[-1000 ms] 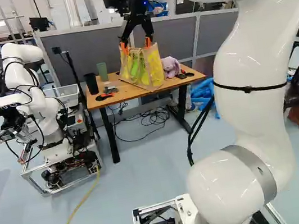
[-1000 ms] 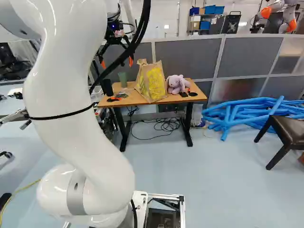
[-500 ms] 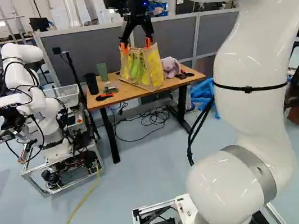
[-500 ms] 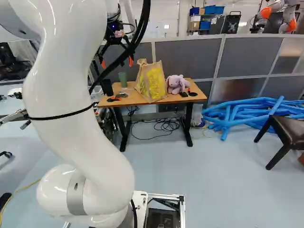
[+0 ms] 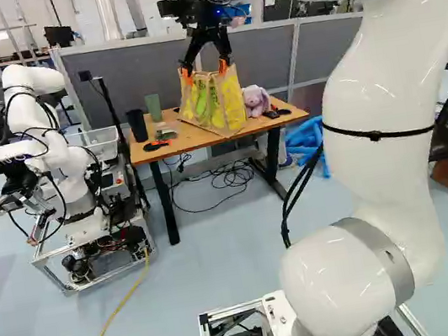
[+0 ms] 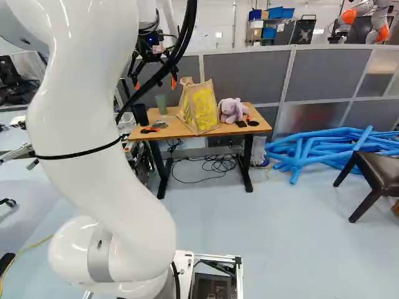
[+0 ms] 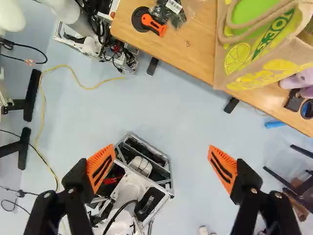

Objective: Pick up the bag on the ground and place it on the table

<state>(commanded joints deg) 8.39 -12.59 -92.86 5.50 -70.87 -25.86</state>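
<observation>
White jointed arm [image 6: 93,124] is shifting slightly; black orange-padded gripper [image 7: 161,159] is gaping wide, holding nothing. Boxy tan-and-yellow bag [image 6: 202,112] is staying put on brown wooden table [image 6: 177,131], lavender plush rabbit [image 6: 230,111] sitting at three o'clock, right base view. Placement's likely finishing.

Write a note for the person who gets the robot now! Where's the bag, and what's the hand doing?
Hand: open, nothing between its fingers, up in the air and clear of the bag.
Bag: standing upright on the table, between the green cup and the purple stuffed toy.
Done: the bag is on the table and let go.
Left: probably just moving the arm away, carefully, so it doesn't bump the bag.
</observation>
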